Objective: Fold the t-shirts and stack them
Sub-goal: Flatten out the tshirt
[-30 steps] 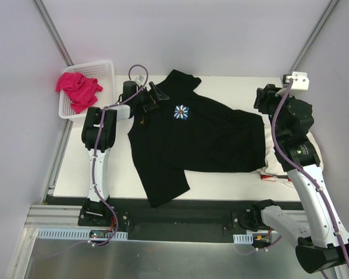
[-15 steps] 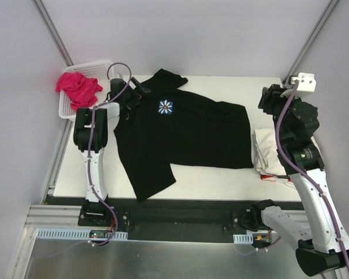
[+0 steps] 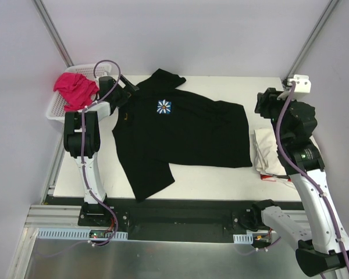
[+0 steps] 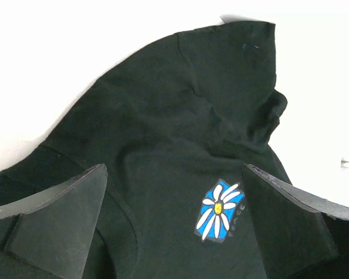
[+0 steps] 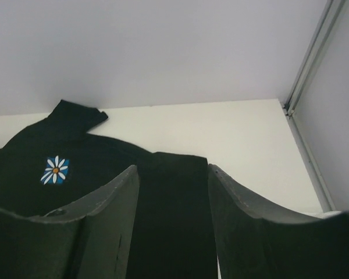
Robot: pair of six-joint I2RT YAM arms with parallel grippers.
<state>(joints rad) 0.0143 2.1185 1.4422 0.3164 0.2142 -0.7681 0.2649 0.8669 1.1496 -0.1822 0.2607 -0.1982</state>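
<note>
A: White tabletop [image 3: 221, 174], pale walls all round. Where's the black t-shirt [image 3: 180, 136]?

B: It's spread flat across the middle, front up, so the daisy print [image 3: 164, 107] shows. The neck points toward the left arm and the hem toward the right. One sleeve reaches the far edge, the other the near edge. I'd say it's laid out that way so each arm can take one end for the first fold.

A: And the left gripper [image 4: 174, 171]?

B: It's over the neck and shoulder, jaws spread as wide as they go, with nothing pinched between them. I can't tell if the fingers touch the cloth.

A: The right gripper [image 5: 171, 168]?

B: It's raised off the table beyond the hem, jaws partly apart and empty. It looks placed to come down on the hem.

A: What about the other shirts?

B: A cream t-shirt [image 3: 266, 154] lies just beside the hem, under the right arm. It's probably the start of the stack. A pink t-shirt [image 3: 75, 90] sits crumpled in the mesh basket [image 3: 55, 110] at the far left, not yet folded.
</note>
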